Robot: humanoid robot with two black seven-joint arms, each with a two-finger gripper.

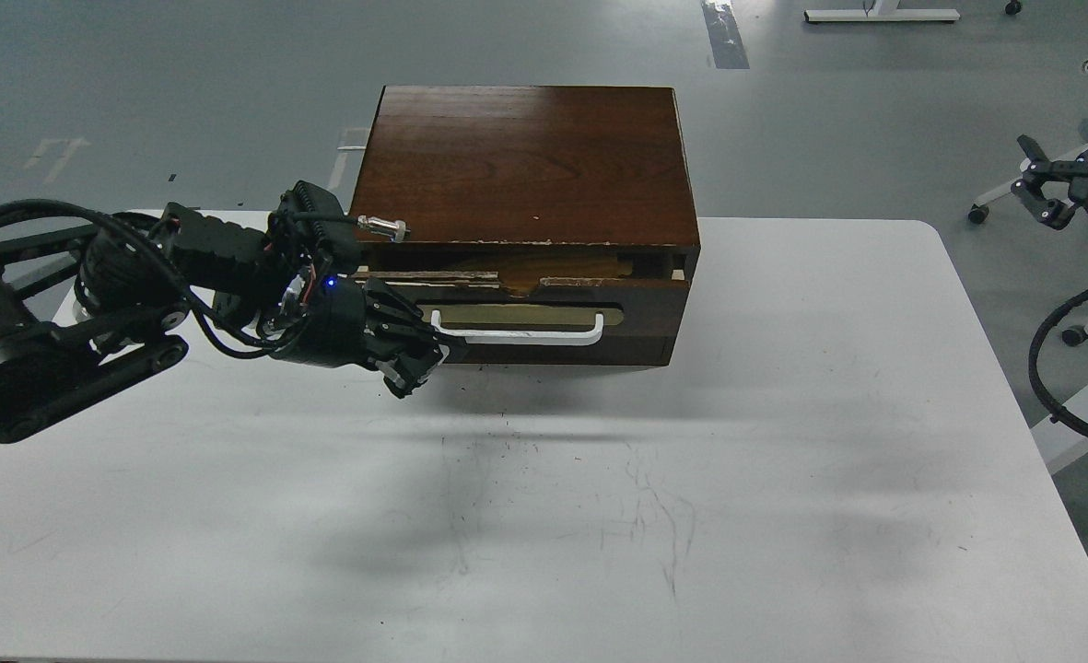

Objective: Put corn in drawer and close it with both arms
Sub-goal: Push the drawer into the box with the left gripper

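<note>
The left gripper (412, 354), fingers apparently pressed together though too dark to tell, sits at the left end of the drawer (544, 318) handle (518, 331), which runs rightward across mid-frame; no corn shows.

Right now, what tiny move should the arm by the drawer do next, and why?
Probably push the drawer the last bit in. The left gripper sits at the left end of the white handle, a thin gap shows above the drawer front, and no corn is on the table, though whether it's inside is hidden.
</note>
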